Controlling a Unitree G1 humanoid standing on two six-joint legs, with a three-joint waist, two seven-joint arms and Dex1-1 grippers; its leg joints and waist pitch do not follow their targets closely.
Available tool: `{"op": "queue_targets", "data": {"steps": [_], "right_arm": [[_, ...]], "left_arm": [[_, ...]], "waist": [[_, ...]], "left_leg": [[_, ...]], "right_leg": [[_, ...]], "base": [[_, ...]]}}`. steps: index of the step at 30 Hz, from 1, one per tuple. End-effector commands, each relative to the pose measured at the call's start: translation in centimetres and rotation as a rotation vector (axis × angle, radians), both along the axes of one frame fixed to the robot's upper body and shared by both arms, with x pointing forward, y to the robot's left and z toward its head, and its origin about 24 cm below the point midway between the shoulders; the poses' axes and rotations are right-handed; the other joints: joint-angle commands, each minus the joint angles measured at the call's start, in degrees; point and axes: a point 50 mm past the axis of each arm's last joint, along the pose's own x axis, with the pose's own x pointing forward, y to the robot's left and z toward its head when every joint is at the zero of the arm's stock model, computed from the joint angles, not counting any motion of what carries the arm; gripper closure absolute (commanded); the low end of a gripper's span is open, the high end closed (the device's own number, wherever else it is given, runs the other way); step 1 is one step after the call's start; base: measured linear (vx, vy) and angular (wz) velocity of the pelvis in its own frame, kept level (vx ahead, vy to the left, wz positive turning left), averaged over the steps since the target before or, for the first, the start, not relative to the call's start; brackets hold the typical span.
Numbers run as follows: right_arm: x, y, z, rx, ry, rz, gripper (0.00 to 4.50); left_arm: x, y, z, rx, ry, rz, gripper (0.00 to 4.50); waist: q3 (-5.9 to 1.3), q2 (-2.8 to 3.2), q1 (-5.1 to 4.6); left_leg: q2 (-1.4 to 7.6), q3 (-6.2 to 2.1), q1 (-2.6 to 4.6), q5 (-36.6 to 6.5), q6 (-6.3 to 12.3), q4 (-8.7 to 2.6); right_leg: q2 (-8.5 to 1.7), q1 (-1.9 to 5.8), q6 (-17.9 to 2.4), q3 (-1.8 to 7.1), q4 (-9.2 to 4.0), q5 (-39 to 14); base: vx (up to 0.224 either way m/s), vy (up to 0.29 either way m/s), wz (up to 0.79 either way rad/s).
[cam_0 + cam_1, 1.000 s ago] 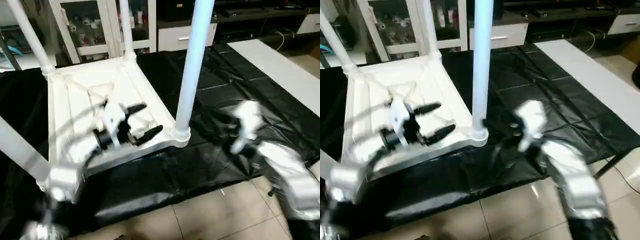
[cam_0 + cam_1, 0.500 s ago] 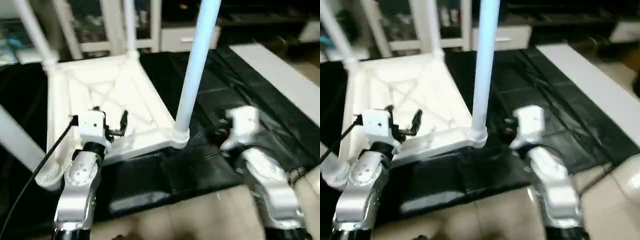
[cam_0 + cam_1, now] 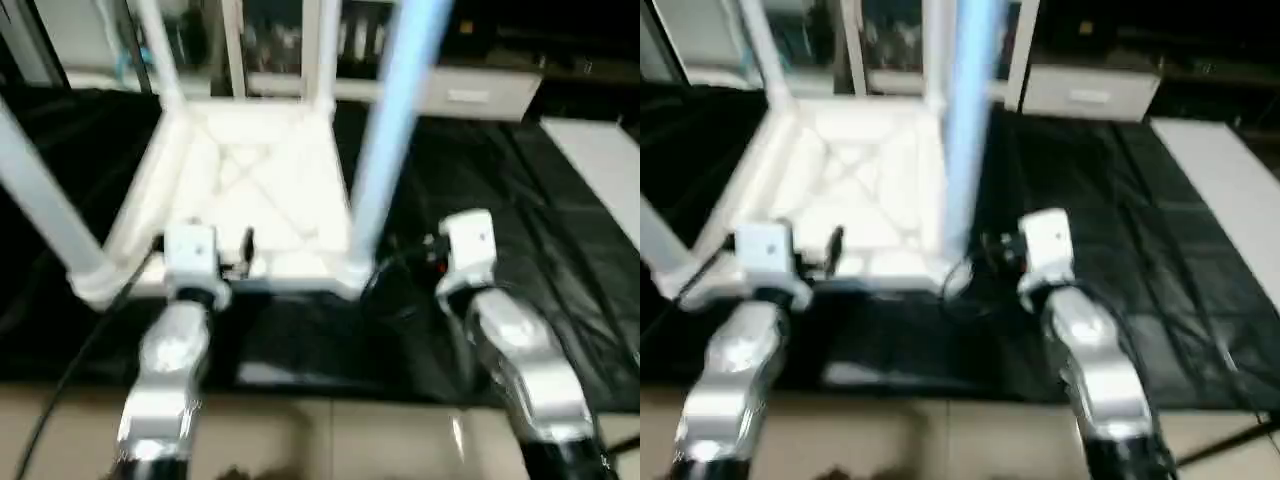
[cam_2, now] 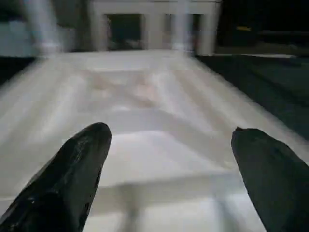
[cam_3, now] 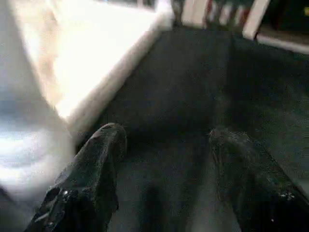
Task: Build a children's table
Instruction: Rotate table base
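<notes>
The children's table lies upside down on the black-draped work table, its X-ribbed underside (image 3: 250, 190) facing up. Its white legs stand upright in the corner sockets: a near right one (image 3: 390, 130), a near left one (image 3: 40, 200), and two at the back (image 3: 160, 50). My left gripper (image 4: 169, 140) is open at the tabletop's near edge and points across the underside with nothing between its fingers (image 4: 72, 169). My right gripper (image 5: 166, 135) is open over the black cloth, just right of the near right leg's base (image 5: 29, 145).
Black cloth (image 3: 500, 200) covers the work table to the right of the children's table. A white board (image 3: 600, 170) lies at the far right. White cabinets (image 3: 480, 95) stand behind. Tiled floor (image 3: 330, 440) runs along the near edge of the work table.
The head view has tilted and shifted. My left gripper drew back from over the underside to its near edge and now points forward. My right arm came in toward the near right leg.
</notes>
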Motion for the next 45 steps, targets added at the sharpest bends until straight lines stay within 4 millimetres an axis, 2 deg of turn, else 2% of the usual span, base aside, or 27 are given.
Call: {"op": "queue_targets", "data": {"steps": [1, 3, 6, 10, 15, 17, 19, 20, 21, 22, 23, 24, 25, 26, 27, 28, 29, 30, 31, 32, 33, 34, 35, 36, 37, 41, 45], "right_arm": [[0.3, 0.3, 0.9, 0.008, -0.039, 0.025, 1.41], [0.6, 0.1, 1.3, 0.029, -0.039, 0.008, 1.41], [0.6, 0.3, 1.4, 0.021, -0.039, 0.028, 1.41], [0.4, 0.5, 1.4, -0.001, -0.042, 0.1, 1.41], [0.6, 0.6, 1.4, 0.007, -0.037, 0.126, 1.41], [0.5, 0.8, 1.3, 0.012, -0.034, 0.136, 1.41], [0.3, 1.1, 1.3, 0.005, -0.036, 0.162, 1.41], [0.1, 1.2, 1.1, 0.0, -0.03, 0.174, 1.41], [0.0, 1.3, 1.0, 0.005, -0.018, 0.185, 1.41], [-0.1, 1.4, 0.9, 0.0, -0.016, 0.195, 1.41], [-0.2, 1.4, 0.8, 0.003, -0.016, 0.19, 1.41], [-0.3, 1.3, 0.8, 0.044, -0.015, 0.151, 1.41], [-0.4, 1.2, 0.9, 0.063, -0.014, 0.134, 1.41], [-0.4, 1.2, 0.9, 0.063, -0.014, 0.134, 1.41], [-0.5, 1.1, 1.0, 0.075, -0.019, 0.121, 1.41], [-0.5, 1.1, 1.0, 0.075, -0.019, 0.121, 1.41], [-0.6, 1.0, 1.1, 0.073, -0.029, 0.117, 1.41], [-0.7, 0.8, 1.0, 0.074, -0.032, 0.111, 1.41], [-0.8, 0.7, 1.0, 0.073, -0.032, 0.109, 1.41], [-0.8, 0.7, 1.0, 0.073, -0.032, 0.109, 1.41], [-0.8, 0.5, 1.0, 0.074, -0.038, 0.105, 1.41], [-0.8, 0.4, 1.1, 0.081, -0.044, 0.097, 1.41], [-0.8, 0.3, 1.2, 0.087, -0.048, 0.09, 1.41], [-0.7, 0.0, 1.3, 0.09, -0.053, 0.077, 1.41], [-0.7, -0.3, 1.4, 0.092, -0.057, 0.064, 1.41], [-0.9, -1.0, 1.8, 0.077, -0.044, 0.127, 1.41], [-1.3, -2.4, 2.8, 0.032, -0.04, 0.262, 1.41]], "left_arm": [[-0.1, -0.1, 0.9, 0.01, -0.039, -0.033, 0.07], [-0.1, -0.4, 0.9, 0.017, -0.041, -0.047, 0.07], [-0.2, -0.5, 0.8, 0.014, -0.035, -0.06, 0.07], [-0.4, -0.3, 0.7, 0.014, -0.03, -0.054, 0.07], [-0.8, 0.1, 0.6, 0.027, -0.027, -0.038, 0.07], [-0.9, 0.2, 0.6, 0.025, -0.026, -0.036, 0.07], [-1.1, 0.3, 0.6, 0.028, -0.026, -0.03, 0.07], [-1.2, 0.4, 0.5, 0.03, -0.025, -0.027, 0.07], [-1.3, 0.5, 0.5, 0.031, -0.021, -0.023, 0.07], [-1.4, 0.5, 0.4, 0.034, -0.018, -0.019, 0.07], [-1.6, 0.6, 0.4, 0.036, -0.014, -0.018, 0.07], [-1.8, 0.7, 0.3, 0.036, -0.007, -0.02, 0.07], [-1.9, 0.8, 0.3, 0.035, -0.003, -0.022, 0.07], [-1.9, 0.8, 0.3, 0.035, -0.003, -0.022, 0.07], [-2.0, 0.8, 0.2, 0.034, 0.006, -0.033, 0.07], [-2.0, 0.8, 0.2, 0.034, 0.006, -0.033, 0.07], [-2.1, 0.8, -0.1, 0.039, 0.019, -0.048, 0.07], [-2.1, 0.8, -0.2, 0.043, 0.024, -0.059, 0.07], [-2.1, 0.8, -0.3, 0.043, 0.024, -0.065, 0.07], [-2.1, 0.8, -0.3, 0.043, 0.024, -0.065, 0.07], [-2.2, 0.8, -0.3, 0.038, 0.021, -0.087, 0.07], [-2.4, 0.6, -0.3, 0.029, 0.019, -0.121, 0.07], [-2.6, 0.5, -0.3, 0.023, 0.018, -0.143, 0.07], [-2.8, 0.4, -0.4, 0.014, 0.023, -0.184, 0.07], [-3.0, 0.4, -0.5, -0.005, 0.031, -0.242, 0.07], [-3.0, 0.8, -1.1, -0.006, 0.11, -0.418, 0.07], [-2.7, 1.6, -1.1, 0.038, 0.178, -0.619, 0.07]], "waist": [[-2.85, -0.88, 0.44], [-0.94, -0.41, -0.56], [-0.46, -0.17, -1.33], [-0.92, 1.43, -3.75], [-2.67, 0.48, -3.49], [-3.59, 0.75, -3.93], [-4.29, 0.23, -5.06], [-4.29, 0.23, -5.06], [-3.93, -1.3, -5.17], [-3.5, -3.47, -2.84], [-3.91, -1.7, -0.94], [-3.81, 0.1, -0.06], [-3.24, 0.02, -1.14], [-4.35, 2.6, -7.45], [-5.14, 2.3, -6.44], [-4.14, 1.52, -4.5], [-4.57, 0.88, -5.11], [-4.07, -2.9, -4.02], [-4.1, -5.16, -3.6], [-4.34, -5.58, -1.71], [-4.44, -5.04, -1.32], [-3.98, -4.7, -1.42], [-3.85, -4.23, -1.49], [-3.22, -0.8, -2.67], [-3.28, 0.82, -2.73], [-0.75, 1.05, -3.97], [-0.57, 2.59, -3.94]], "left_leg": [[-0.41, 0.16, -0.07, -3.34, -1.69, -3.57], [-0.56, 0.95, 2.18, -15.85, -3.87, -4.93], [-0.66, 0.85, 4.68, -20.99, -2.46, -5.6], [2.06, -0.83, 7.48, -27.57, -0.02, -9.39], [-0.05, 1.4, 5.58, -8.91, 4.64, -8.0], [0.17, 0.25, 7.42, 0.0, 8.7, -7.87], [0.48, -2.69, 11.84, 15.29, 21.04, -5.92], [0.48, -2.69, 11.84, 15.29, 21.04, -5.92], [-1.39, -2.23, 10.82, 17.17, 23.94, -4.23], [-7.76, -1.2, -0.17, 13.29, 27.56, -0.37], [-8.86, -0.38, -1.59, 7.87, 27.02, 1.27], [-2.31, -2.94, -3.54, 2.35, 12.52, 2.06], [0.29, -3.45, 0.23, 5.18, 8.88, -2.04], [5.54, -11.99, 14.17, 26.87, 18.89, -3.63], [6.8, -14.01, 16.21, 37.63, 29.48, -3.32], [7.75, -11.6, 14.48, 52.44, 32.41, -1.84], [6.93, -10.7, 13.53, 56.88, 31.08, -2.16], [-2.51, -3.46, 8.53, 48.72, 21.63, 0.44], [-6.23, -1.35, 6.2, 35.27, 18.13, 1.51], [-6.59, -2.55, 1.55, 11.7, 12.25, 5.53], [-4.56, -3.87, 0.45, 9.16, 8.49, 4.61], [-4.98, -3.35, 0.19, 10.76, 2.43, 1.93], [-4.8, -3.37, 0.66, 10.88, 0.96, 0.61], [-3.09, -2.61, 1.65, 11.53, -0.93, -3.45], [-1.79, -2.81, 2.57, 11.07, 0.29, -4.08], [0.68, -1.02, 4.39, -18.66, -0.23, -6.26], [0.56, -0.72, 3.88, -20.17, -1.63, -6.76]], "right_leg": [[-4.23, 6.32, 9.45, 3.3, -7.63, 5.74], [-2.78, 5.51, 7.77, 2.59, -11.64, -32.56], [-2.06, 5.82, 1.72, 1.14, -13.76, -45.15], [-1.37, 7.48, -10.1, -0.51, -11.99, -23.52], [-1.88, 11.62, -15.83, 0.85, -11.76, -11.07], [-0.68, 10.92, -15.99, -0.26, -9.86, -0.65], [-0.14, 7.31, -12.58, -1.27, -6.75, 7.63], [-0.14, 7.31, -12.58, -1.27, -6.75, 7.63], [-0.76, 8.19, -11.72, 0.24, -6.6, 10.14], [-0.97, 16.69, -7.66, 1.58, -8.93, 15.97], [-3.71, 19.02, -8.17, 3.81, -10.01, 20.25], [-7.61, 20.47, -9.68, 6.55, -10.67, 28.01], [-1.71, 16.02, -8.01, 2.08, -6.92, 28.64], [1.88, 1.32, -0.08, -3.42, 1.31, 1.32], [0.3, -0.56, 2.29, -2.93, 2.47, -6.89], [-2.61, -3.89, 5.49, -0.58, 3.32, -3.88], [-3.07, -4.18, 5.47, 0.1, 2.89, 1.01], [-3.65, -1.98, -2.33, 2.3, -5.78, 26.15], [-3.35, 1.42, -0.27, 4.44, -7.39, 30.5], [-10.13, 7.34, -11.13, 11.48, -8.32, 42.51], [-11.1, 9.08, -15.25, 11.43, -6.86, 54.07], [-6.51, 8.56, -14.68, 7.17, -5.18, 74.26], [-5.66, 8.03, -13.45, 5.55, -5.25, 75.6], [-2.37, 7.1, -11.67, 3.02, -6.81, 49.38], [-2.25, 6.17, -12.36, 2.77, -6.73, 39.99], [-2.02, 4.25, -12.28, 2.54, -11.0, -15.77], [-2.62, 3.82, -7.32, 2.86, -11.81, -24.74]], "base": [[-0.041, -0.156, -0.13], [-0.035, -0.094, -0.11], [0.0, 0.0, 0.0], [0.04, 0.054, -0.04], [0.099, 0.08, -0.03], [0.182, 0.053, 0.05], [0.22, 0.022, 0.06], [0.186, -0.024, 0.15], [0.186, -0.024, 0.15], [0.169, 0.017, 0.31], [0.176, 0.071, 0.56], [0.176, 0.071, 0.56], [0.106, 0.105, 0.63], [0.086, -0.029, 0.0], [0.086, -0.029, 0.0], [0.124, -0.115, -0.24], [-0.07, -0.056, -0.05], [-0.07, -0.056, -0.05], [-0.23, -0.045, 0.09], [-0.056, -0.021, 0.3], [-0.056, -0.021, 0.3], [0.0, 0.0, 0.0], [-0.076, -0.056, -0.09], [-0.076, -0.056, -0.09], [-0.114, -0.03, 0.04], [-0.103, 0.015, 0.11], [-0.088, 0.016, 0.11]]}}
